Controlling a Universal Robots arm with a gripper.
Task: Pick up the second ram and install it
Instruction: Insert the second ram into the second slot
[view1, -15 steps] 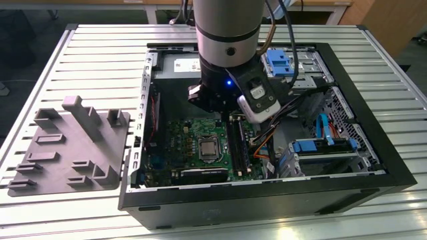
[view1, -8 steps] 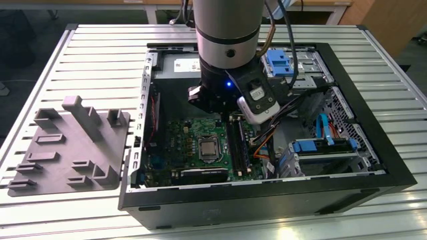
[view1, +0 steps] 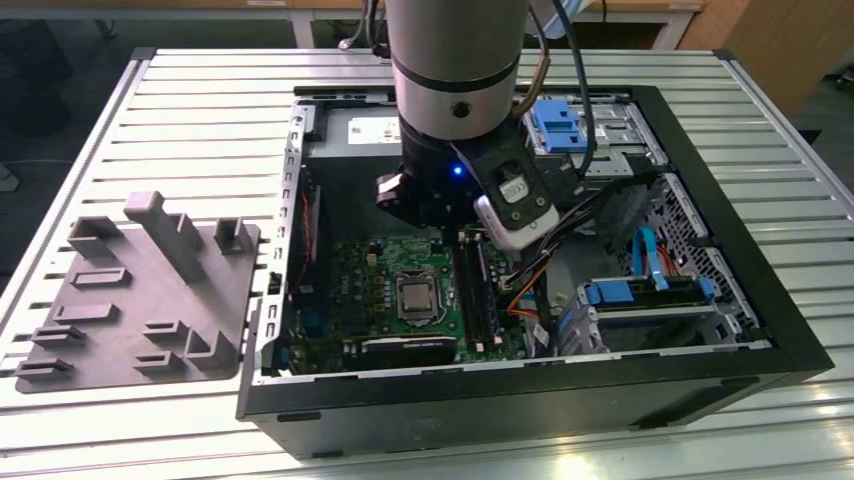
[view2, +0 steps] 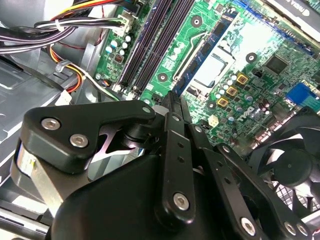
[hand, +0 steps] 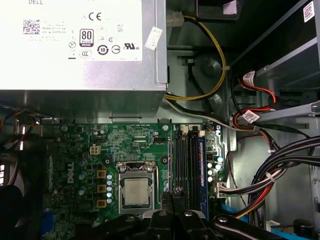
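Arm's down inside the case (view1: 534, 400), with the gripper (view2: 173, 100) hanging over one end of the slots (hand: 186, 162) on the board (hand: 135, 140). The fingers (view2: 177, 140) are drawn right together, tips all but touching, in both wrist views. Is a stick pinched in there? Can't tell: edge-on it would be a sliver, and I can't split it from the dark metal.

So I can't pick out the ram for sure. Long dark strips run through the slot bank just under the tips. Whether one of them is the stick or all are bare slot, I can't say.

My read on handling: it's a light, thin, stiff little board with no give. It's fragile too, with chips on the faces and contacts along one edge. The faces are smooth, so the safest hold looks like a flat pinch on both faces, mid-length and high by the top edge, clear of the contacts. With any tilt it would likely bind in a slot rather than bend.

The counter (view1: 214, 110) is ribbed metal slats. The case lies on its side, open on top, with the grey tray (view1: 120, 330) just beside it on the exterior view's left.

Room is tight in there. Cables (hand: 280, 170) bunch just beside the slots on one side and the processor (hand: 136, 192) sits on the other. The power supply (hand: 80, 45) lies beyond the board, and the fan (view2: 290, 165) is off past the processor.
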